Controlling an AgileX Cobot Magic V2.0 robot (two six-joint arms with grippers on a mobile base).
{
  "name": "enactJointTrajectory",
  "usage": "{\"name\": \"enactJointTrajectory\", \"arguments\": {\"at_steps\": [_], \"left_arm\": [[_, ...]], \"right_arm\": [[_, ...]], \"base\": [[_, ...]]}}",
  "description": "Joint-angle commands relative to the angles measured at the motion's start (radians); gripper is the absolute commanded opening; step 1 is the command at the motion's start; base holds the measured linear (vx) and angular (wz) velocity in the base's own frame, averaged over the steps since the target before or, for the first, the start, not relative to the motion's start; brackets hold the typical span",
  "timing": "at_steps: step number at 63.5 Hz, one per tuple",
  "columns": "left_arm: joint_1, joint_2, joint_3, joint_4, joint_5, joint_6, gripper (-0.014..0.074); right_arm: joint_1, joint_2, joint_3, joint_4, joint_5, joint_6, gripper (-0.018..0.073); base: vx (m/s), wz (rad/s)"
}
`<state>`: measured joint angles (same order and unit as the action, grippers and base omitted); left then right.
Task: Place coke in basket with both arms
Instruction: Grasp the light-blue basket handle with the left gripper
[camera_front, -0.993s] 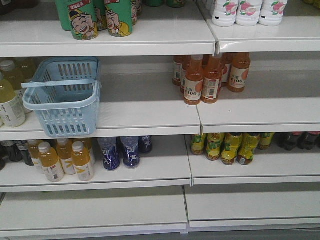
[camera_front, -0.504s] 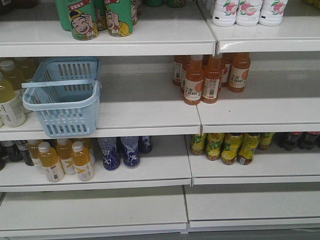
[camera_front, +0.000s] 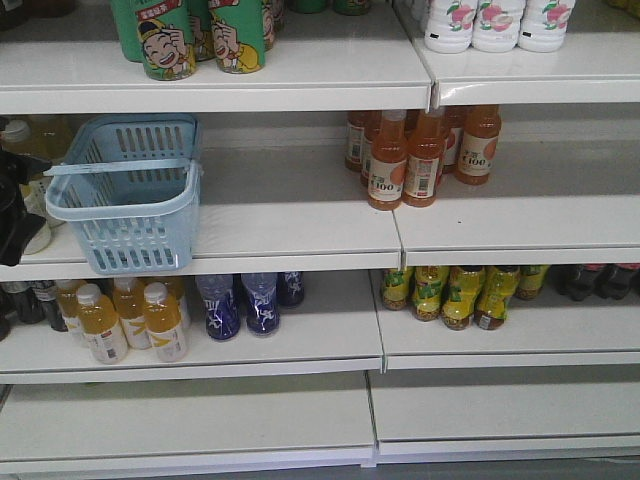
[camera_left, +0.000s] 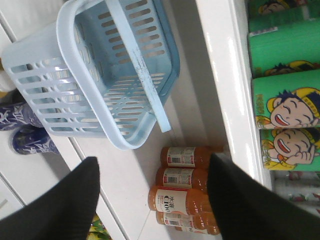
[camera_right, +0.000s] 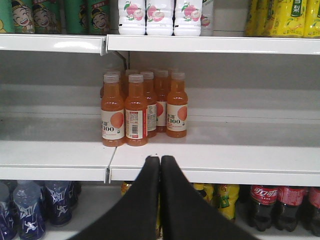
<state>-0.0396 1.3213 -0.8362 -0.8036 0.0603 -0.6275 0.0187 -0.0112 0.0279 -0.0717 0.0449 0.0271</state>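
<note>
Middle shelf (camera_front: 300, 225): the basket (camera_front: 125, 195) stands at the left end, near the front edge. A cluster of juice bottles (camera_front: 420, 155) stands well apart to its right, at the joint between two shelf panels. On the top shelf (camera_front: 300, 85), cans (camera_front: 200, 40) sit above the basket, with a row of drink bottles (camera_front: 495, 25) to their right. On the lower shelf (camera_front: 300, 350), small bottles (camera_front: 130, 320) stand below the basket, water bottles (camera_front: 245, 305) just right of them, and cola bottles (camera_front: 595, 280) at the far right. The left arm (camera_front: 12, 215) is beside the basket's left side.

The basket (camera_front: 135, 245) is light blue, the bottles (camera_front: 405, 165) orange.
</note>
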Motion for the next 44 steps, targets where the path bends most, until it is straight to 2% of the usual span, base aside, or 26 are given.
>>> {"name": "enactJointTrajectory", "arguments": {"at_steps": [1,18,44], "left_arm": [[0.0,0.046,-0.081,-0.082,-0.019,0.001,0.0449],[0.0,0.208,-0.222,-0.095,0.039,0.002,0.0449],[0.0,0.353,-0.37,-0.095,0.035,0.002,0.0449]], "right_arm": [[-0.005,-0.013,0.008,-0.003,-0.073,-0.004,-0.001],[-0.005,-0.013,0.008,-0.003,-0.073,-0.004,-0.001],[-0.005,-0.013,0.008,-0.003,-0.073,-0.004,-0.001]], "base": [[0.0,0.0],[0.0,0.0],[0.0,0.0]]}}
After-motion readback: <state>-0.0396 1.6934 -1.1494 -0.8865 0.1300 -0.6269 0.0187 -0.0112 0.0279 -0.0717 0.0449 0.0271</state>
